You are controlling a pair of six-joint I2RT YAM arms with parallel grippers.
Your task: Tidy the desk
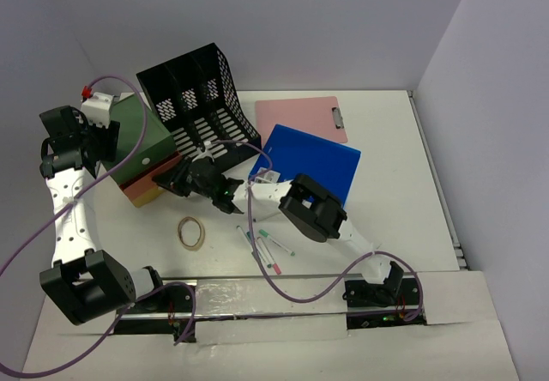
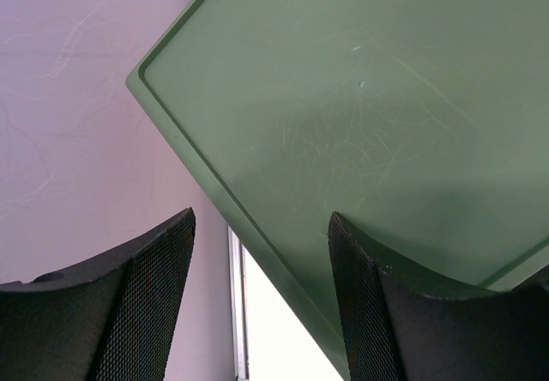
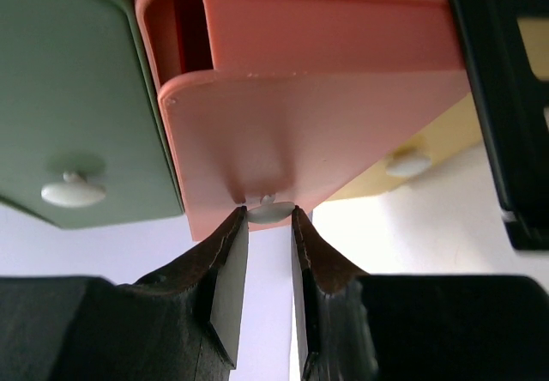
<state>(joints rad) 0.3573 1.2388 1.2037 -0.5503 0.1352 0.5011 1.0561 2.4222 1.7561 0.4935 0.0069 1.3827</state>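
Observation:
The white desk (image 1: 403, 184) holds a small drawer unit (image 1: 141, 141) with a green top, at the left. My right gripper (image 1: 170, 180) reaches to the unit's front. In the right wrist view my right gripper (image 3: 268, 226) is shut on the white knob (image 3: 270, 211) of the pink drawer (image 3: 309, 115), which stands partly pulled out. The green drawer (image 3: 77, 98) and the yellow drawer (image 3: 429, 154) flank it. My left gripper (image 1: 105, 145) hovers at the unit's far left. My left gripper (image 2: 262, 218) is open and empty, one finger over the green top (image 2: 386, 98).
A black mesh file organizer (image 1: 202, 98) lies tipped behind the drawer unit. A pink clipboard (image 1: 300, 115) and a blue folder (image 1: 313, 162) lie at the centre right. A tape roll (image 1: 191, 232) and several pens (image 1: 266, 244) lie near the front. Walls enclose the desk.

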